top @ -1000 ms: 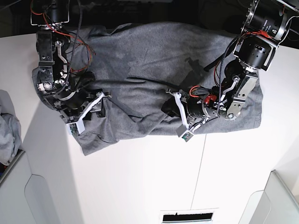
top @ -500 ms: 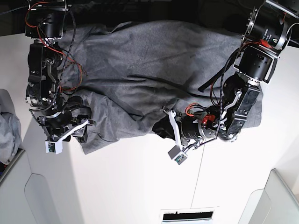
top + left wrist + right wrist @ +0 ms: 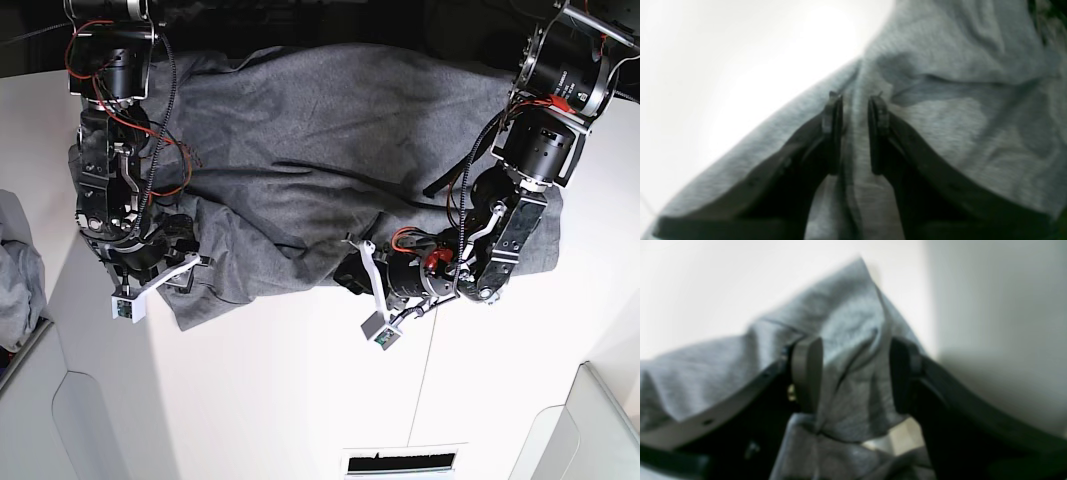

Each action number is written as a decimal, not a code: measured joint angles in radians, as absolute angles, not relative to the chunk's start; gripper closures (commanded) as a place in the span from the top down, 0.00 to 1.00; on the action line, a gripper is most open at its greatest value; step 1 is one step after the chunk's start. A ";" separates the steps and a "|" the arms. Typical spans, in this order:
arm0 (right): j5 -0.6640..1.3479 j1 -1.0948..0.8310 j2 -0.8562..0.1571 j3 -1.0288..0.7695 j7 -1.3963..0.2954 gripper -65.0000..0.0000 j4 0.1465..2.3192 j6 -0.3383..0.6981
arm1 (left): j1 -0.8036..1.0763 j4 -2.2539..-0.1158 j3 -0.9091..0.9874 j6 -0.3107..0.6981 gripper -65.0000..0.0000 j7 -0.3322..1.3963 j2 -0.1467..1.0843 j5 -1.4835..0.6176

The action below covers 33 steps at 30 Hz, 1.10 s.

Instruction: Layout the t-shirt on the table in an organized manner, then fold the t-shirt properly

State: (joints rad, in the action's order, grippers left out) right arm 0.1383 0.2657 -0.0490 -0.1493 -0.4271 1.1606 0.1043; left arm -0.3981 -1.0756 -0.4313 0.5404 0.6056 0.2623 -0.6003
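I have one t-shirt (image 3: 330,150), soft heather-grey knit, spread crumpled across the far half of the white table (image 3: 290,390), its near hem bunched into diagonal ridges. My left gripper (image 3: 854,133) is empty, part shut above the cloth; the dark pads stand apart with nothing between them. My right gripper (image 3: 853,373) stands wider, its jaws empty above the same fabric, cloth showing through the gap between them. Both arms lie over the shirt and hide parts of it in the base view. A paler bluish-grey bundle (image 3: 18,270) sits at the table's edge, apart from the shirt, and two light grey bins (image 3: 600,430) flank the near corners.
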 measured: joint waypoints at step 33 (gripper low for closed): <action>0.051 0.522 0.102 -0.072 -0.495 0.45 1.053 0.238 | -0.294 -1.076 -0.431 0.554 0.24 0.604 0.266 -0.572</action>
